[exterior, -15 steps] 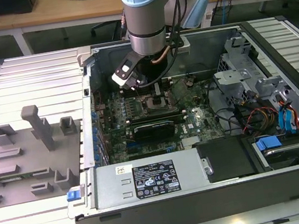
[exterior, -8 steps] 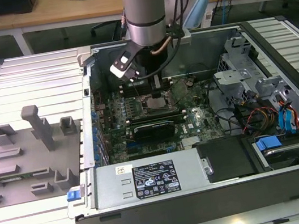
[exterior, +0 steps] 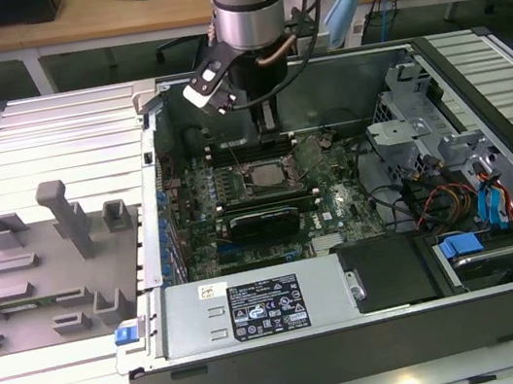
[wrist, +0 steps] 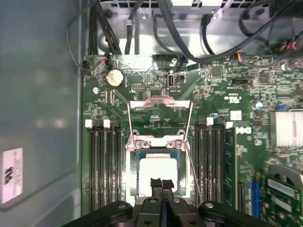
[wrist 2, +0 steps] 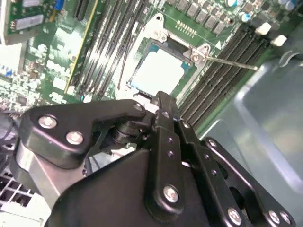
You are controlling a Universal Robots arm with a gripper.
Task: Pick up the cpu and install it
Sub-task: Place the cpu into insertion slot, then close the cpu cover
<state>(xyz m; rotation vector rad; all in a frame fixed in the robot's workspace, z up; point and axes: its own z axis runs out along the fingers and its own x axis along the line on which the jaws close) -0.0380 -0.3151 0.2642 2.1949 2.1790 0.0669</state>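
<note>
The cpu lies flat in its socket on the green motherboard, with the metal load plate swung open beside it, inside the open computer case. The gripper hangs just over the cpu's near edge, its jaws together and holding nothing

You have a slatted metal table carrying two things. A grey fixture plate lies at nine o'clock, and an open computer case from centre to three.
</note>
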